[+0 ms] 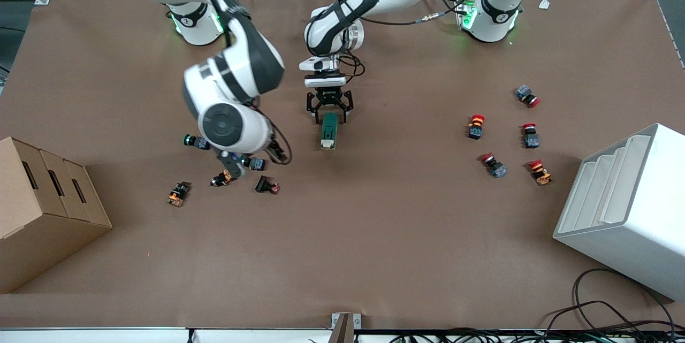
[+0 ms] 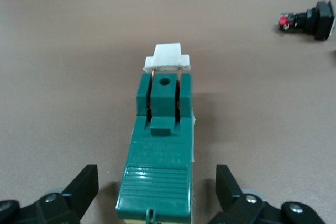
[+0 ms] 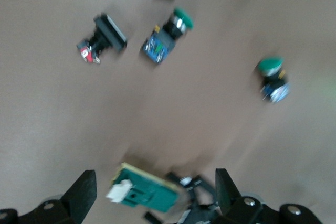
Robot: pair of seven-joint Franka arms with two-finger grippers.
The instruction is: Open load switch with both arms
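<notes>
The load switch (image 1: pixel 328 130) lies flat mid-table, a dark-green block with its white lever (image 2: pixel 167 59) at the end nearer the front camera. My left gripper (image 1: pixel 329 109) is down at the switch's other end and open. Its fingers (image 2: pixel 85 187) stand on either side of the green body (image 2: pixel 163 145) with a gap on each side. My right gripper (image 3: pixel 156 195) is open with nothing in it, up in the air over a cluster of pushbuttons toward the right arm's end. In the right wrist view the load switch (image 3: pixel 149 192) shows farther off.
Green (image 1: pixel 197 142), orange (image 1: pixel 178 193) and black (image 1: pixel 267 185) pushbuttons lie under the right arm's wrist (image 1: pixel 230 129). Several red-capped pushbuttons (image 1: pixel 475 126) lie toward the left arm's end. A cardboard box (image 1: pixel 43 209) and a white bin (image 1: pixel 626 209) stand at the table's two ends.
</notes>
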